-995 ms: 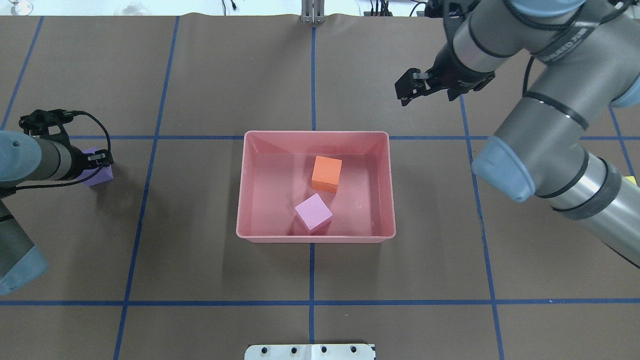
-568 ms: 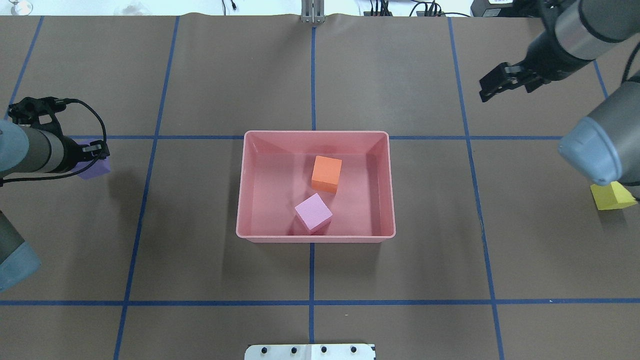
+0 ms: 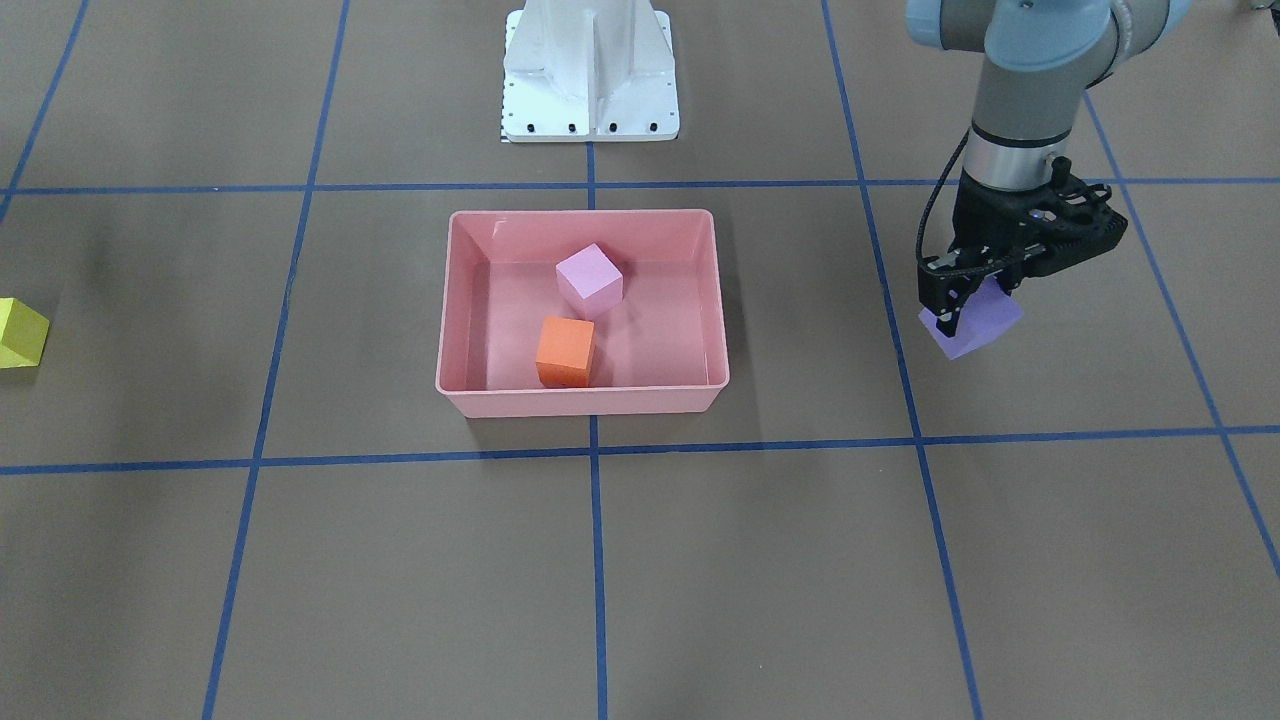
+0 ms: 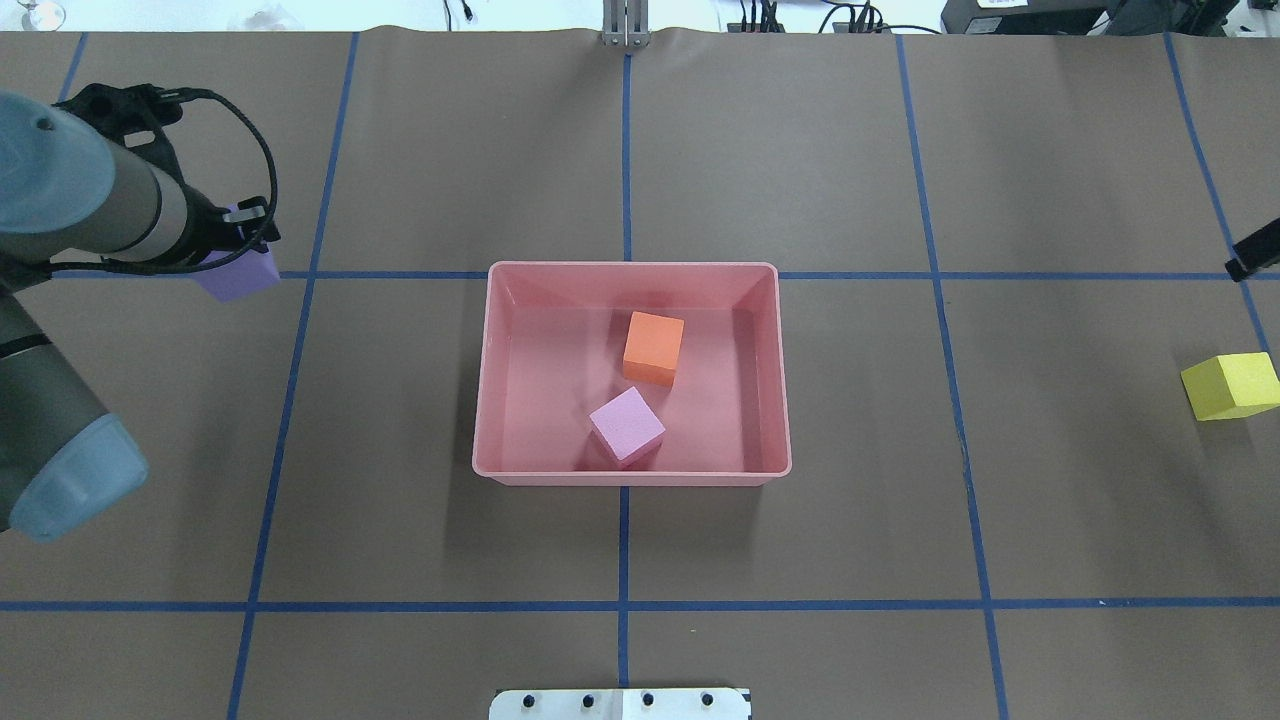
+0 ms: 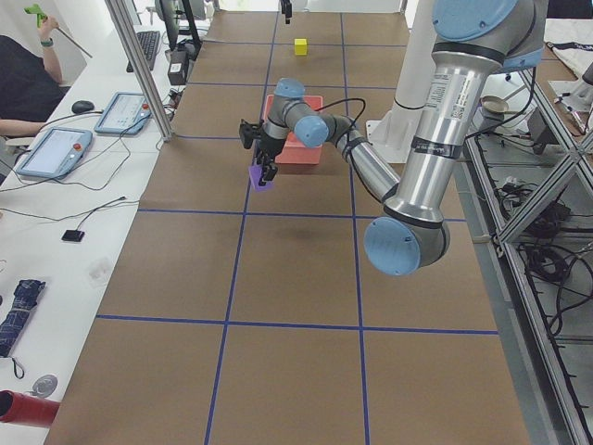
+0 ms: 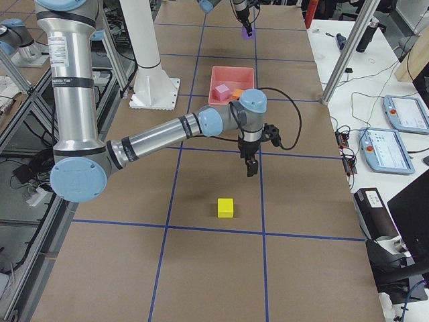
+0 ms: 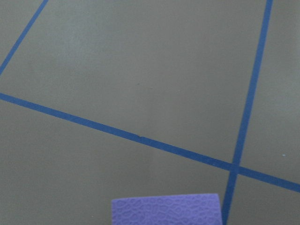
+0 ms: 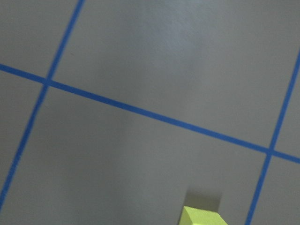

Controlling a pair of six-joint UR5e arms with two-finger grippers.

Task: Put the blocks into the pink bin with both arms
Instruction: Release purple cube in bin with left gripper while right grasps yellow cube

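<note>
My left gripper (image 3: 968,300) is shut on the purple block (image 3: 978,327) and holds it off the table, left of the pink bin (image 4: 630,476) in the overhead view. The purple block (image 7: 166,209) fills the bottom edge of the left wrist view. The orange block (image 4: 653,347) and the pink-lilac block (image 4: 626,426) lie inside the bin. The yellow block (image 4: 1230,385) sits on the table at the far right. My right gripper (image 6: 249,165) hangs above the table just beyond the yellow block (image 6: 226,207). I cannot tell whether it is open or shut.
The white metal base (image 3: 590,80) stands at the robot's edge of the table, behind the bin. Blue tape lines cross the brown table cover. Operators' tablets and cables lie on side desks past the table ends.
My left gripper has risen with the purple block and shifted toward the bin. My right arm has swung far right, almost out of the overhead view, uncovering the yellow block.
</note>
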